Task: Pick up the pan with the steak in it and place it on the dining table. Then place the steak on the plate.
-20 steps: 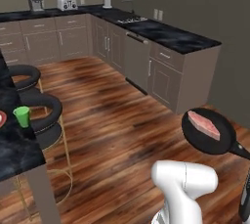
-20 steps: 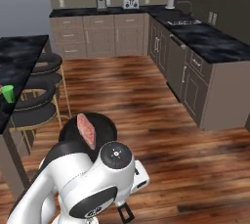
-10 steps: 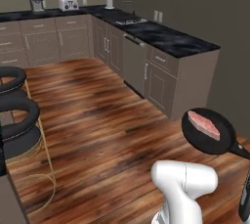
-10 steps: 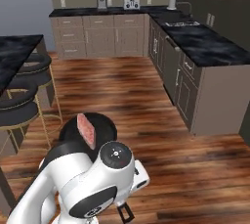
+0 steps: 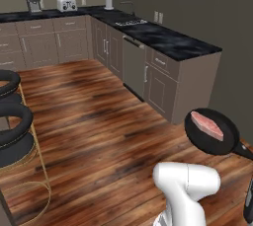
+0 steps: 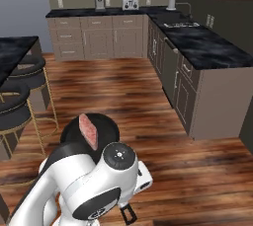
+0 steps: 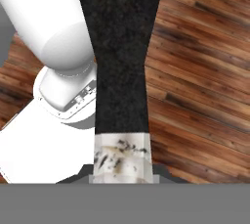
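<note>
A sideways base move has shifted both base views rightward since the earlier frames, carrying the dining table (image 6: 15, 55) toward the left edge. Clamped on the handle, the gripper (image 7: 122, 169) holds the pan (image 5: 211, 132) aloft over the floor with the steak (image 5: 207, 124) inside. Judged from this, the table lies well apart to the left of the pan, so transport comes before placement.

The pan (image 5: 213, 132) looks like matt black metal, and in the hand view its handle (image 7: 121, 52) has a rough, grainy black surface with a pale, scratched end. The steak (image 5: 207, 125) is soft pink-red meat with a paler edge. The floor (image 5: 99, 131) is glossy striped brown wood. The far counters (image 6: 207, 47) have polished black stone tops with pale veins, on matt brown cabinets. The stools (image 5: 15, 136) have black padded seats on thin golden metal legs.
</note>
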### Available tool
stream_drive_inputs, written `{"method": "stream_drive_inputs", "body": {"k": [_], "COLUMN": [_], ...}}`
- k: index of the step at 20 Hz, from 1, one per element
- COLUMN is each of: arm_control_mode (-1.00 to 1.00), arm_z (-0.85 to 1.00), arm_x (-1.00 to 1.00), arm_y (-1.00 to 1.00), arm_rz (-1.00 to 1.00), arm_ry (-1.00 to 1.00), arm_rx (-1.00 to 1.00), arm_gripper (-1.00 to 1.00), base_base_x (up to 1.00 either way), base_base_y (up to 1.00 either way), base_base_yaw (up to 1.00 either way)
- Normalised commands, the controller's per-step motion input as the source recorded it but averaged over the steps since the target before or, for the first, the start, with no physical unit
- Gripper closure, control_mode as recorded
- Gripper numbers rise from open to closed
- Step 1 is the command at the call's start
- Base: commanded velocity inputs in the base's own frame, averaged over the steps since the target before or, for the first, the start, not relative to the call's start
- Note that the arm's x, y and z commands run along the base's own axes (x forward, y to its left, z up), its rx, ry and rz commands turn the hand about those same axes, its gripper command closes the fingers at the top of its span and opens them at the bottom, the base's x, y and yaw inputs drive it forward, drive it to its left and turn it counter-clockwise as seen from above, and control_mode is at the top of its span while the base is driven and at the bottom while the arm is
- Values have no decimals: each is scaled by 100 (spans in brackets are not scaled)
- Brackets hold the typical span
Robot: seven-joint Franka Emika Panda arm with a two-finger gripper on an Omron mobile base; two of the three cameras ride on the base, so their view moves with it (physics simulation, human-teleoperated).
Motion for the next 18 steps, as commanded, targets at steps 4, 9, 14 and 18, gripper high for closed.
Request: {"method": "stream_drive_inputs", "body": {"k": [4,9,14,18], "arm_control_mode": [100,100,100,100], "arm_z": [0,0,0,0], "arm_x": [0,0,0,0], "arm_y": [0,0,0,0], "arm_rz": [0,0,0,0], "arm_ry": [0,0,0,0], "arm_rx": [0,0,0,0], "arm_gripper": [100,100,100,100], "base_base_x": [93,100,100,100], "base_base_y": [-27,-18,-4,2], "base_base_yaw": [0,0,0,0]}}
